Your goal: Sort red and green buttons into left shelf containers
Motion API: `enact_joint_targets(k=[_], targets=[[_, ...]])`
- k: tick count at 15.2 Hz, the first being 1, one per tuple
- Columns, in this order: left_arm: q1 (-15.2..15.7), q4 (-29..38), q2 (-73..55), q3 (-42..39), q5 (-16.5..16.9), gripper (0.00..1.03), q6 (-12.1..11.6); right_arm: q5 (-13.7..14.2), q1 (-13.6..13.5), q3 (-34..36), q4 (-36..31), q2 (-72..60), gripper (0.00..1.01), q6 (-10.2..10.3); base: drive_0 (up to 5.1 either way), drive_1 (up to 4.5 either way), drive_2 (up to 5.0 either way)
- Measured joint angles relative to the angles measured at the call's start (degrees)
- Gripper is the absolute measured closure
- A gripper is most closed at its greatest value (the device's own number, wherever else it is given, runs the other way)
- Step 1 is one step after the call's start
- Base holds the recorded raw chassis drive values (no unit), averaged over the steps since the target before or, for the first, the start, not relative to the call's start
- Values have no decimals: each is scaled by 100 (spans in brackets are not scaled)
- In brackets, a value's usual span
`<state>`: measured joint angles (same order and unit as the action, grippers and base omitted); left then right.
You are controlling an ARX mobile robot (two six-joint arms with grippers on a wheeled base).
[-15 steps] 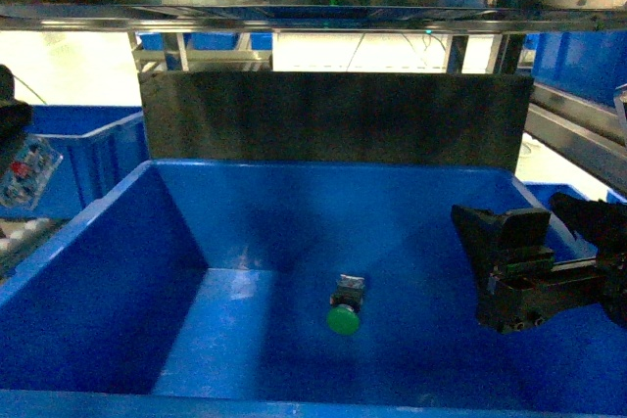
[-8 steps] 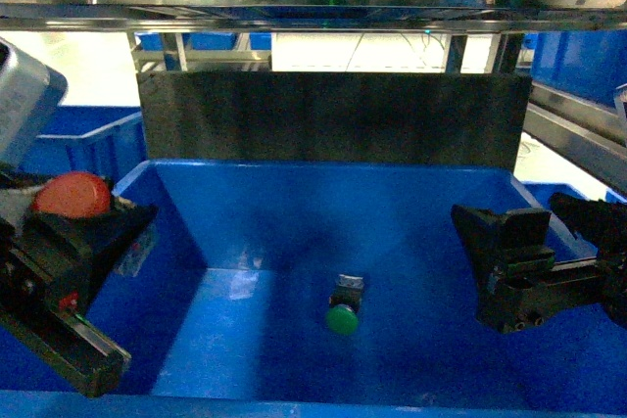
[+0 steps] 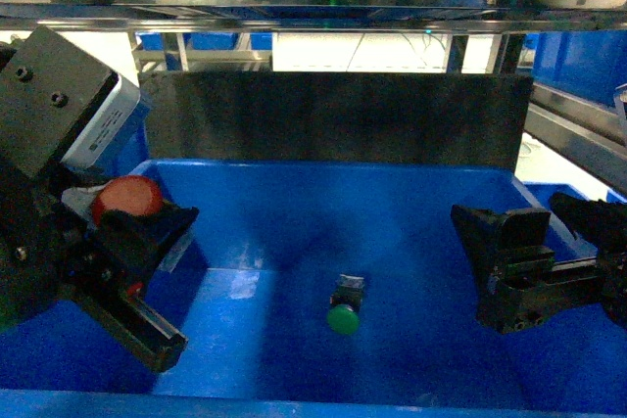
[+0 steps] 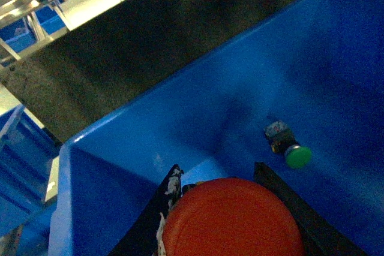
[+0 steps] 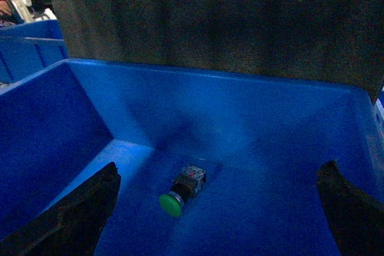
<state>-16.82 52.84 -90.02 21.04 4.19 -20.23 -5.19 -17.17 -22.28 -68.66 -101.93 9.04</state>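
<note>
The red button (image 3: 128,197) sits clamped between the dark fingers of the left gripper (image 3: 137,217), its round cap up, held over the left wall of the big blue bin (image 3: 323,178) and above the bin's floor. In the left wrist view the red cap (image 4: 231,220) fills the lower edge with a dark finger on either side, and the bin floor shows beyond it. The green button (image 3: 344,306) lies on its side on the bin's floor, near the middle, cap toward the front rim, touching neither arm. The right gripper (image 3: 524,242) hangs over the right side of the bin with its fingers spread wide and nothing between them. The step in hand looks like the delivery of the red button into a container. Whether this bin, which already has the green one, is meant for red too cannot be told. If so, the next move calls for lowering clear of the left wall and letting go away from the green button.
</note>
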Motion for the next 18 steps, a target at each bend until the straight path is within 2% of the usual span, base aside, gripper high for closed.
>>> enact_joint_targets(k=[6,11,16,17,18], targets=[[-68,-46,-328,225,-11,72,-103,0,0,0,-2,0,3,0,0,0,0],[-271,-337,-358,507,203,72,-81,0,0,0,-2,0,3,0,0,0,0],[-323,-345,-632,553,151,72,-105,0,0,0,0,0,3,0,0,0,0],[-402,-343,-850,573,44,72,-122,0,0,0,-2,0,3,0,0,0,0],[-442,-310,-863,595,79,72,-125,0,0,0,0,0,3,0,0,0,0]])
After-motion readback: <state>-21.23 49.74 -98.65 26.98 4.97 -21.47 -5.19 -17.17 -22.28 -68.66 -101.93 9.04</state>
